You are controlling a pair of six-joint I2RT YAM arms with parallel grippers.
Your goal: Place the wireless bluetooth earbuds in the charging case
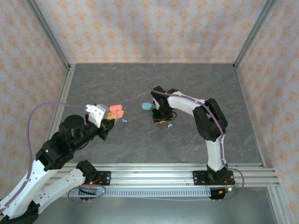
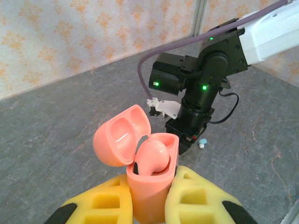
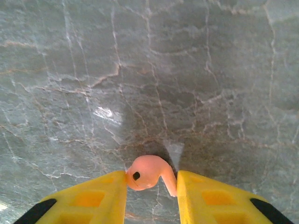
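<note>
Grey stone table (image 1: 140, 84). Left wrist view: left gripper (image 2: 152, 193) clamps the open pink case (image 2: 122, 137), an earbud (image 2: 154, 156) inside. Right wrist view: right gripper (image 3: 152, 189) stands narrow around a salmon earbud (image 3: 144, 173), stem toward 5 o'clock; grip unclear.

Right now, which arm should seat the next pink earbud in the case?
Right. The right gripper straddles a pink earbud on the table, so it looks ready to pick it up. The left gripper is clamped on the open case, presenting it, so it's busy.
</note>
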